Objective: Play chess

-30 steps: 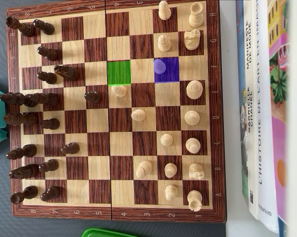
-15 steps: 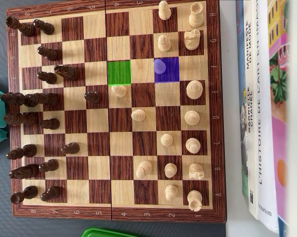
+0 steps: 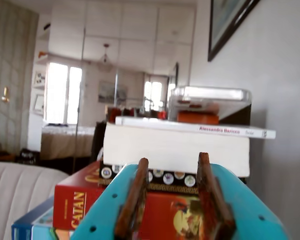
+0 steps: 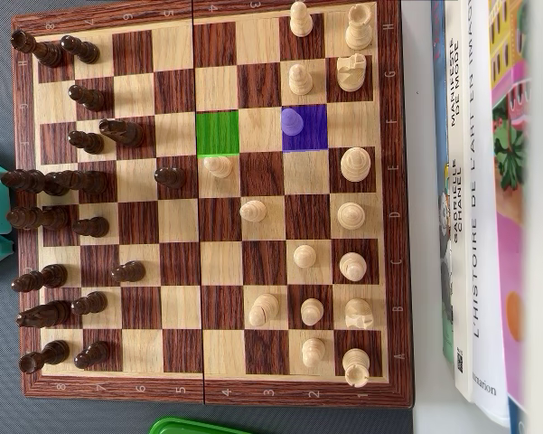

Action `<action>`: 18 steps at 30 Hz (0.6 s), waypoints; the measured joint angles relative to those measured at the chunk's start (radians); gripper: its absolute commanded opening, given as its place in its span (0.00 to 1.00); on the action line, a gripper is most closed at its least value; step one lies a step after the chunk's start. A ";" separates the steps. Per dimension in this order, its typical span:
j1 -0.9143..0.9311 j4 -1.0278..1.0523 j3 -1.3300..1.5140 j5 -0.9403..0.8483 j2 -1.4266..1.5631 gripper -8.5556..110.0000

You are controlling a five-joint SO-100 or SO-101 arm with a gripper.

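The claw (image 3: 172, 197), parted and empty, is out of sight in the overhead view.

Books (image 4: 479, 208) are lying in a row at 3 o'clock in the overhead view, spines showing printed titles, and a green lid-like edge (image 4: 194, 425) is peeking in at 6 o'clock. In the wrist view, a red Catan box (image 3: 77, 202) is sitting under a white book (image 3: 174, 147), with a framed picture (image 3: 229, 20) hanging at 1 o'clock.
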 measured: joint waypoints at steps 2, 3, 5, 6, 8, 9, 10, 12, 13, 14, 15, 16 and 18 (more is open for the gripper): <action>0.000 0.095 -0.018 0.000 -0.015 0.20; 0.000 0.149 -0.035 0.000 -0.025 0.20; 0.000 0.259 -0.071 0.000 -0.044 0.20; 0.000 0.314 -0.089 0.000 -0.058 0.20; 0.000 0.431 -0.124 0.000 -0.086 0.20; 0.000 0.488 -0.143 0.000 -0.101 0.20; 0.000 0.540 -0.161 0.000 -0.120 0.20; 0.000 0.644 -0.199 0.000 -0.152 0.20; 0.000 0.696 -0.218 0.000 -0.169 0.20; -0.003 0.747 -0.238 0.002 -0.186 0.20; -0.009 0.795 -0.256 0.002 -0.202 0.20; -0.017 0.844 -0.273 0.002 -0.219 0.20; -0.040 0.939 -0.307 0.002 -0.255 0.20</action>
